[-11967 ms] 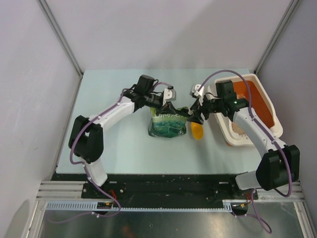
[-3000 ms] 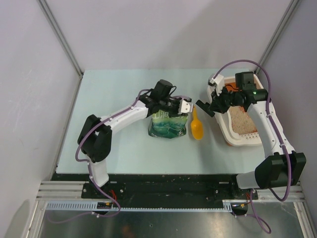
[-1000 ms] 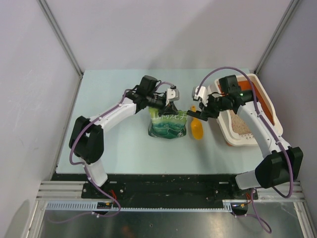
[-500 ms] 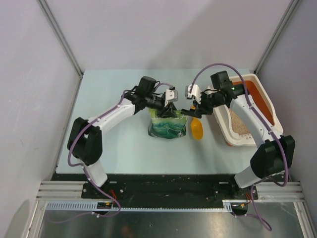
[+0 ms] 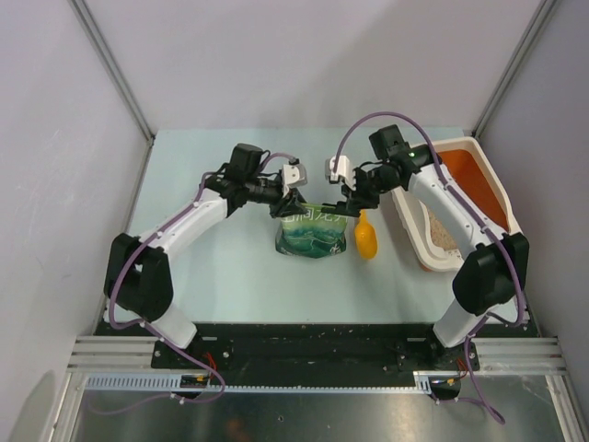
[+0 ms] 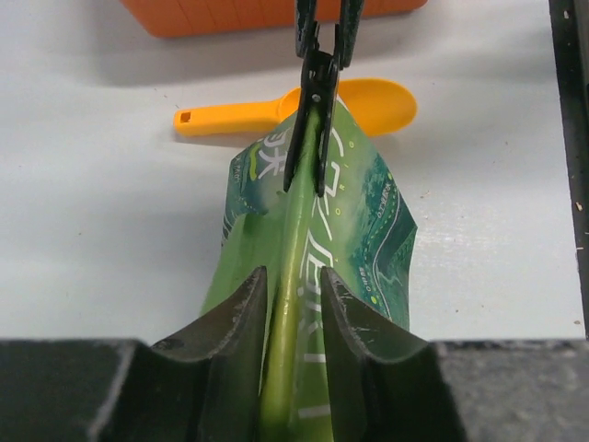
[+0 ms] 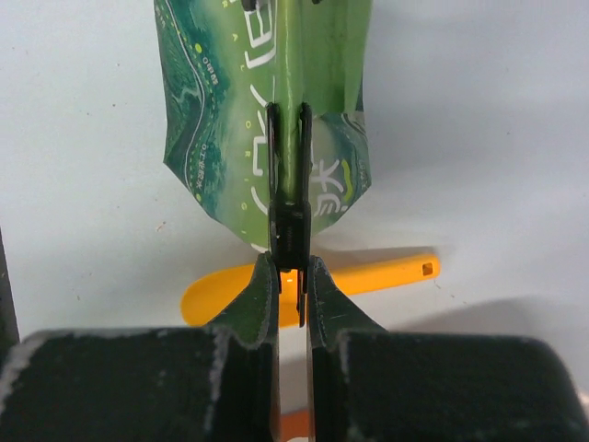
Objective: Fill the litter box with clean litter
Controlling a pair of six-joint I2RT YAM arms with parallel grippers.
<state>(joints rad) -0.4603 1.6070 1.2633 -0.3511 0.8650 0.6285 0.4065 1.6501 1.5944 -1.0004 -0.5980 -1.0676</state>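
— Overhead, how do the arms stand?
— The left arm (image 5: 198,210) reaches in across the desk (image 5: 239,276), its left claw (image 6: 293,272) parted astride the top fold of the green bag (image 5: 311,235); the right arm (image 5: 451,207) arches over, right claw (image 7: 289,115) pinched shut on a black clip astride that fold.
— And the litter box (image 5: 457,143)?
— Right of both claws, apart, long axis running near to far; clean litter (image 5: 443,237) heaps in its near end.

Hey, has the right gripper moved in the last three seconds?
Yes. The right gripper moved left, away from the litter box rim, to the green bag's top edge.
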